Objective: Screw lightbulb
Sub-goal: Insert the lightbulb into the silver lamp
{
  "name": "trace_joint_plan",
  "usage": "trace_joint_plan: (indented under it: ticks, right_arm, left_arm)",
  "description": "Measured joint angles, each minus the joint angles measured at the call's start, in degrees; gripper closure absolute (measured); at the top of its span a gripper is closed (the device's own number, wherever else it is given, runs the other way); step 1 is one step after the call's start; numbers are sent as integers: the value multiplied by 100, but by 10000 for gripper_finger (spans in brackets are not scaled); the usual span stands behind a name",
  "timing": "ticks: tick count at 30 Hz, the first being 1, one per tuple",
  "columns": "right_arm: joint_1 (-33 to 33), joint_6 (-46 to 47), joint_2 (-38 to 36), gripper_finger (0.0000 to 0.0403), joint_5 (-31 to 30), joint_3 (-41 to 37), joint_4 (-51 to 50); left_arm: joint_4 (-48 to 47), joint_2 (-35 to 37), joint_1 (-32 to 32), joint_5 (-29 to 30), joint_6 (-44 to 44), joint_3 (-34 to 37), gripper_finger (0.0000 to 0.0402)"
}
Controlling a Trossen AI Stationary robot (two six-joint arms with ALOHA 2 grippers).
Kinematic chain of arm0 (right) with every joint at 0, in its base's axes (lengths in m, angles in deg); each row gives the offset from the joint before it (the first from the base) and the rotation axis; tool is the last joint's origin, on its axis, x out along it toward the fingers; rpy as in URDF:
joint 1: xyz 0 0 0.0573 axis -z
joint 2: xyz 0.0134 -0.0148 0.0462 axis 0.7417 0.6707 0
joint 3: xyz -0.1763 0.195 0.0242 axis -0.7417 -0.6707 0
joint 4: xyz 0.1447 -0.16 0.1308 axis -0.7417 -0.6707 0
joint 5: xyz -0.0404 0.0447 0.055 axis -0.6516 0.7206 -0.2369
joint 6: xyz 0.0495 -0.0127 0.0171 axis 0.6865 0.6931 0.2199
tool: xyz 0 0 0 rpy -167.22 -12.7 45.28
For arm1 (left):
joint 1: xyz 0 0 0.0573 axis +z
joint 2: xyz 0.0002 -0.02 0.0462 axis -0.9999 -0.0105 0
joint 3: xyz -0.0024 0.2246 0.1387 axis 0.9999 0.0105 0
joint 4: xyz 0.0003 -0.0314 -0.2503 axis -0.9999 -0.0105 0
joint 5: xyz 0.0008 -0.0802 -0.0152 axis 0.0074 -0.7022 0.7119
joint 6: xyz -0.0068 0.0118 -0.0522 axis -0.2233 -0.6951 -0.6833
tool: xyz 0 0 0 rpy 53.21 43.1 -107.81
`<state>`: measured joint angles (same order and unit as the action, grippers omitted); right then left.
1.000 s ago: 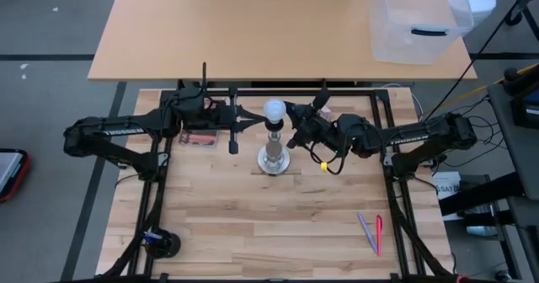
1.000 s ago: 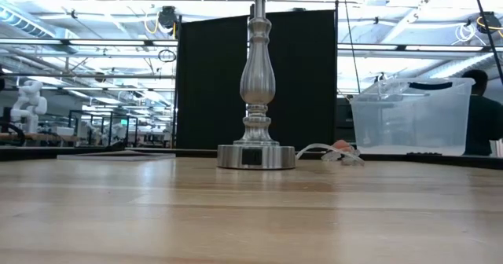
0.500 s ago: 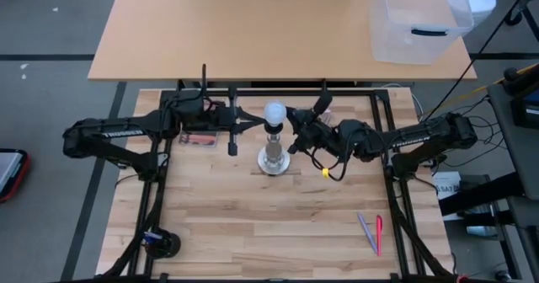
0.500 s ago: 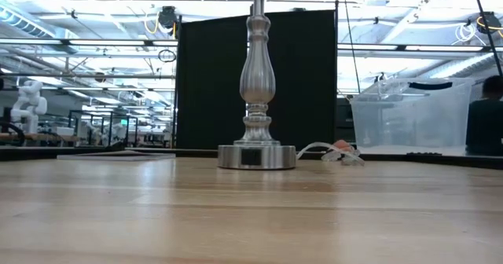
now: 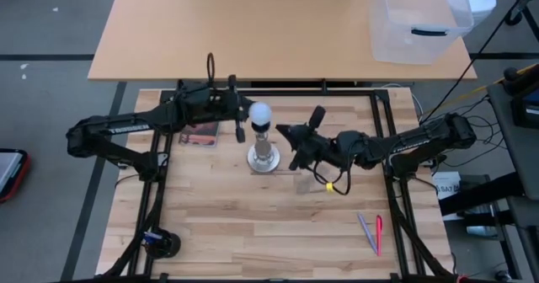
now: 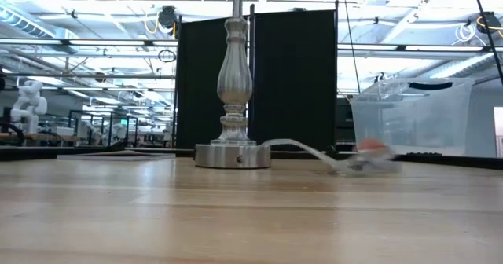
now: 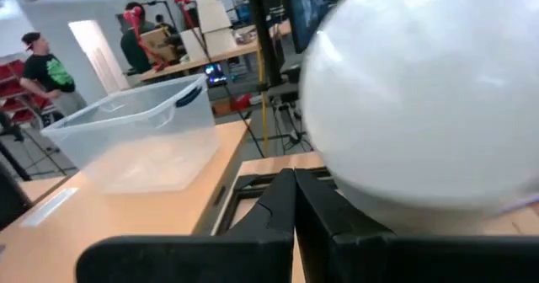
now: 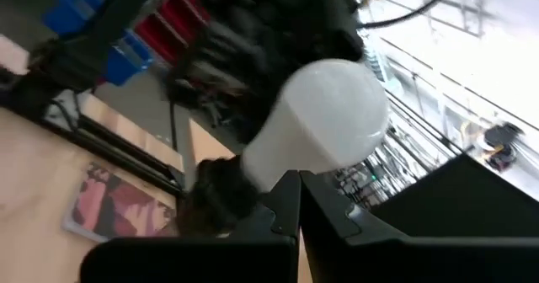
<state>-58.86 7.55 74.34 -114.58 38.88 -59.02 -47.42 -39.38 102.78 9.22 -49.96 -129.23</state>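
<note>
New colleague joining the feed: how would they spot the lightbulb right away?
Find the light wooden table, then the silver lamp stand near its back middle. The lightbulb is the round white globe on top of it, the only white thing between the two dark arms.

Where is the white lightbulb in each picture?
High view: lightbulb atop the stand, left of middle.
Low view: not in it; cut off above.
Left wrist view: lightbulb fills the right side.
Right wrist view: lightbulb in the middle.
Shared landmark: the stand.
</note>
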Motion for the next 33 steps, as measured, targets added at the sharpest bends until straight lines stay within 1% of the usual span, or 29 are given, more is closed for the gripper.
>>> trace_joint_plan:
  ticks: [6,11,15,18,23,26,28,31,33]
  right_arm:
    - [-123,59,-10,403,-161,4,-76]
    - [-172,106,-10,403,-233,4,-237]
    - [-200,322,-12,403,-259,4,-304]
    - [-195,504,-12,403,-300,4,-427]
    - [-192,551,-12,403,-307,4,-529]
    - [-194,556,-12,403,-311,4,-536]
    - [-194,619,-14,403,-311,4,-561]
    - [-190,669,-14,403,-310,4,-602]
    - [-190,673,-19,403,-307,5,-600]
  left_arm:
    - [-2,-208,38,-61,-40,-6,400]
    - [-8,-160,70,-96,-51,-8,400]
    - [-582,-67,82,-31,-57,-9,400]
    - [-1078,77,77,183,-64,-15,400]
    - [-1304,141,79,250,-214,-28,400]
    - [-1347,140,75,547,-212,-31,400]
    - [-1577,132,77,649,-208,2,400]
    - [-1375,94,73,678,-203,9,400]
    - [-997,142,71,677,-203,1,400]
